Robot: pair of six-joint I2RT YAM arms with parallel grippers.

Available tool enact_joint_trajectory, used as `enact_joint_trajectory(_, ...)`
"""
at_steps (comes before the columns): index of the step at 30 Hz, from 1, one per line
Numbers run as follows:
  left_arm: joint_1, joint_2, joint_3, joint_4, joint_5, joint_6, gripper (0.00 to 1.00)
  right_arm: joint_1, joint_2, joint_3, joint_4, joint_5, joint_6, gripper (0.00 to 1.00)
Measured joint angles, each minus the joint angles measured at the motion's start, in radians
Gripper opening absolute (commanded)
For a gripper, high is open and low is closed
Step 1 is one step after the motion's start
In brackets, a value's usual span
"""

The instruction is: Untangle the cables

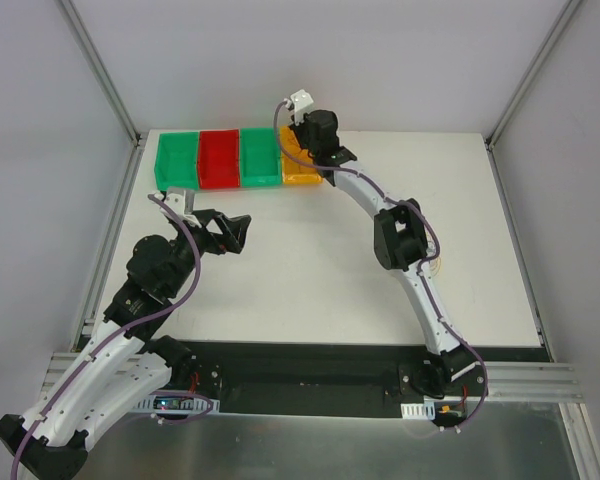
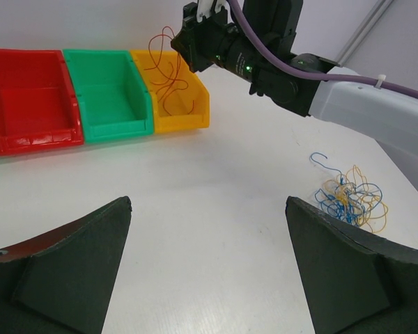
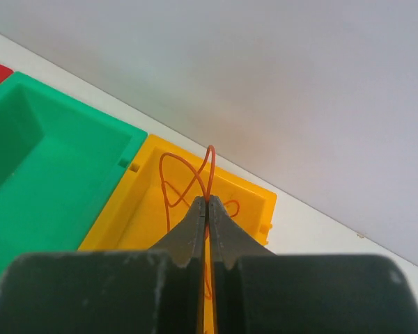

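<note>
My right gripper [image 3: 207, 202] is shut on a thin orange cable [image 3: 168, 182] and holds it over the yellow bin [image 3: 254, 196]. The cable's loops hang into the bin. The left wrist view also shows this cable [image 2: 168, 76] under the right gripper [image 2: 195, 43]. A tangle of blue, yellow and white cables [image 2: 352, 196] lies on the table at the right; in the top view the tangle [image 1: 436, 266] is mostly hidden by the right arm. My left gripper [image 2: 208, 203] is open and empty above bare table, left of the middle [image 1: 240, 232].
A row of bins stands at the table's back edge: green [image 1: 177, 160], red [image 1: 219, 158], green [image 1: 260, 157], then the yellow bin [image 1: 300, 172]. The right arm [image 1: 405, 240] stretches across the right half of the table. Metal frame posts stand at the corners.
</note>
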Motion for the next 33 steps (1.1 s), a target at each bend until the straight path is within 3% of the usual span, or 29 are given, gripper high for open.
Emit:
enact_joint_trajectory(5, 0.0, 0.0, 0.0, 0.0, -0.006, 0.0, 0.92, 0.008, 0.034, 0.006, 0.029, 0.026, -0.022, 0.0)
enact_joint_trajectory(12, 0.0, -0.001, 0.0, 0.0, -0.014, 0.0, 0.92, 0.034, 0.034, -0.126, 0.028, 0.03, -0.042, 0.02)
enact_joint_trajectory(14, 0.0, -0.001, 0.0, 0.0, -0.014, 0.0, 0.92, 0.04, 0.034, -0.151, -0.003, 0.033, -0.038, 0.14)
enact_joint_trajectory(17, 0.0, -0.001, 0.0, 0.0, -0.015, 0.001, 0.92, 0.048, 0.033, -0.151, -0.026, 0.043, -0.027, 0.45)
enact_joint_trajectory(21, 0.0, 0.0, 0.0, 0.0, -0.018, 0.002, 0.92, 0.051, 0.024, -0.139, -0.044, 0.067, -0.014, 0.64)
enact_joint_trajectory(25, 0.0, 0.002, 0.0, 0.0, -0.019, 0.002, 0.92, 0.051, 0.016, -0.095, -0.108, 0.109, -0.005, 0.75)
enact_joint_trajectory(33, 0.0, 0.013, 0.0, 0.0, -0.018, 0.007, 0.95, 0.051, -0.179, -0.153, -0.29, 0.223, 0.037, 0.84)
